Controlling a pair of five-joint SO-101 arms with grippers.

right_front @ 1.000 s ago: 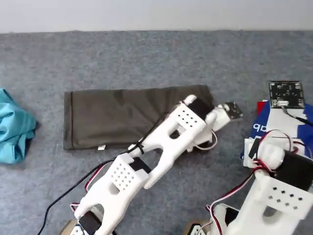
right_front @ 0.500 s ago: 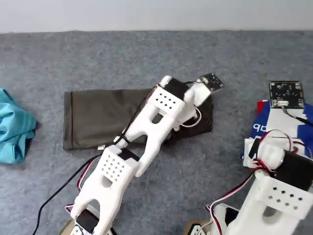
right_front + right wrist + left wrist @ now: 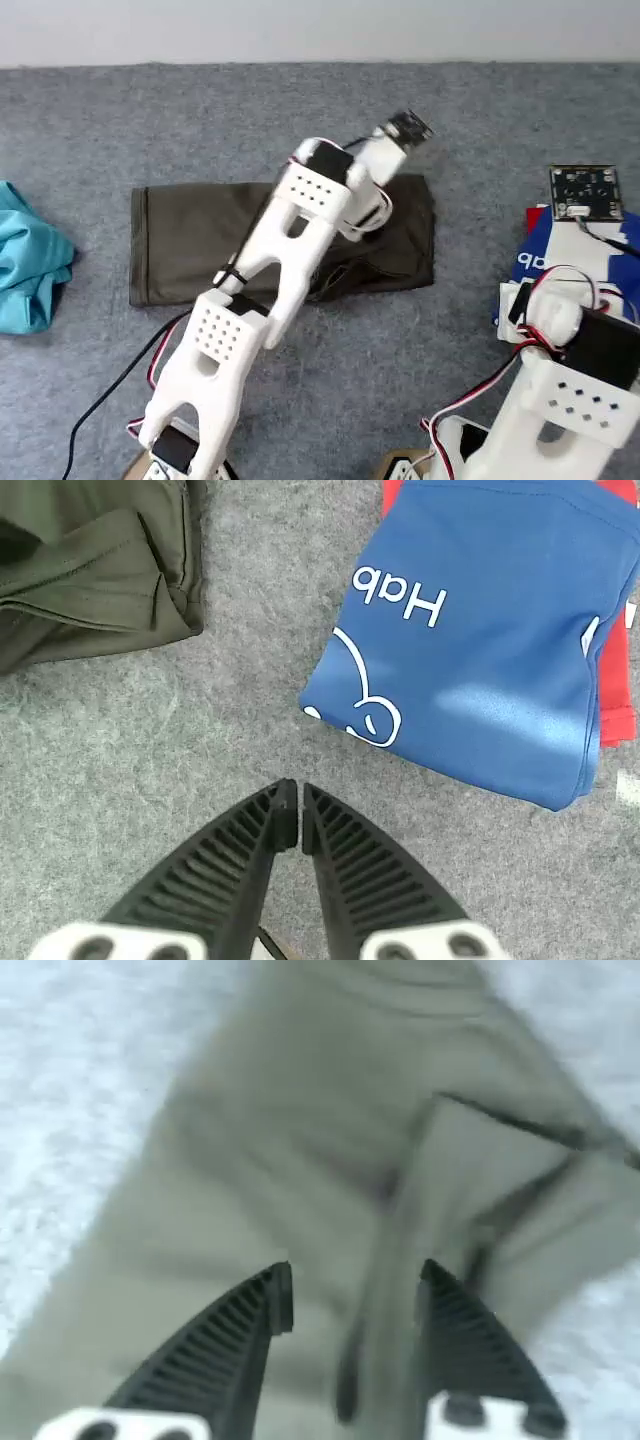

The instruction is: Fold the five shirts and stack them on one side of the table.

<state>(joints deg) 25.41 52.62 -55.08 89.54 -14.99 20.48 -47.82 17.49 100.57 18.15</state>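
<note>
Shirts are soft, light cloth, and the olive shirt (image 3: 200,240) is the one in hand. It lies mid-worktop (image 3: 500,110), folded to a long band, flat at its left end and rumpled at the end nearer the stack. My left arm reaches across it, and my left end effector (image 3: 357,1272) hangs over that rumpled end, jaws moderately apart with nothing gripped; a raised crease runs under the gap. Whether the tips touch the cloth I cannot tell. My right end effector (image 3: 296,792) is closed on nothing, over bare worktop between the olive shirt and the blue shirt (image 3: 480,630), which lies folded on a red shirt (image 3: 612,680) at my right. A teal shirt (image 3: 30,265) sits crumpled at the opposite edge.

I judge the olive shirt will sag once lifted and its layers will slide over one another, so a pinch on one layer would pull the fold open. Better to bite a doubled edge or corner at the rumpled end, all layers together, and carry it low across to halve the band. A light grip should do, though the rough worktop may drag at the cloth
</note>
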